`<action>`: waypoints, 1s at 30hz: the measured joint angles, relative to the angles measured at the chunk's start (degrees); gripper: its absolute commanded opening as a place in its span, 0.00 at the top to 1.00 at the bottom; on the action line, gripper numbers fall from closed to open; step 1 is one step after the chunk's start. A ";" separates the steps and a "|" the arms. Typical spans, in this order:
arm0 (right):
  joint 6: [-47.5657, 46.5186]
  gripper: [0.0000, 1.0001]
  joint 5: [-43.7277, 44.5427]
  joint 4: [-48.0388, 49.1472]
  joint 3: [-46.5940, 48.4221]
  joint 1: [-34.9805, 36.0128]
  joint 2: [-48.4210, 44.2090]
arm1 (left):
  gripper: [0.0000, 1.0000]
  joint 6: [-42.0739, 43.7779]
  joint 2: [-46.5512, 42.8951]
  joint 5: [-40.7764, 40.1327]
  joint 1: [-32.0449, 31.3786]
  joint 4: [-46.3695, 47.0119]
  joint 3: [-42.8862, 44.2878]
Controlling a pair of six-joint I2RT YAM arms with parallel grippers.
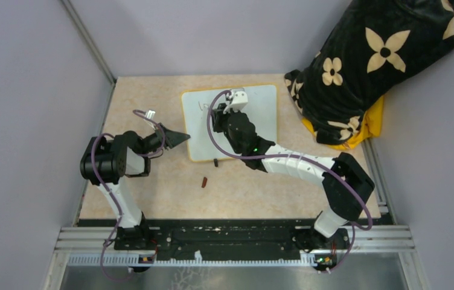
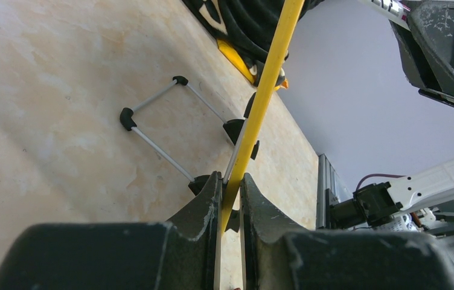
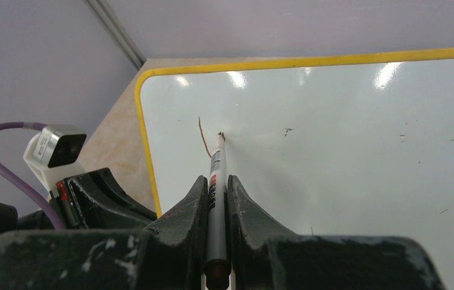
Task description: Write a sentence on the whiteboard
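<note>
The whiteboard [image 3: 345, 157] lies directly ahead of the right tool [image 3: 216, 182]. It carries only a first reddish-brown stroke of the sentence [image 3: 203, 138], just left of the tip of the marker [image 3: 217, 166], which touches the board and is pinched in that tool's narrow jaws. The left tool [image 2: 230, 184] is clamped narrow on the board's thin yellow frame [image 2: 268, 84], above the counter [image 2: 55, 121]. Assessed risk: writing pressure could work the frame out of that slim clamp and shift the board, or push the marker back through the jaws, leaving broken or crooked letters.
</note>
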 measured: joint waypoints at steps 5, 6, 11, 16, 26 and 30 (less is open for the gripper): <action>0.11 1.00 0.04 -0.15 0.00 0.00 0.00 | 1.00 0.00 0.00 -0.02 0.00 0.00 0.00; 0.11 1.00 0.04 -0.17 0.00 0.00 0.02 | 1.00 0.02 0.00 -0.02 0.00 0.00 0.00; 0.37 1.00 0.04 -0.57 0.00 0.00 0.33 | 1.00 0.00 0.00 -0.39 0.00 0.00 0.00; 0.59 1.00 -0.22 -0.98 -0.04 0.00 0.33 | 1.00 0.02 0.00 -0.46 0.00 0.00 0.00; 1.79 1.00 -1.95 -2.32 -0.11 0.07 0.33 | 1.00 0.04 0.00 -0.48 0.00 0.00 0.00; 2.05 1.00 -2.29 -2.54 -0.37 0.39 0.33 | 1.00 0.04 0.00 -0.48 0.00 0.00 0.00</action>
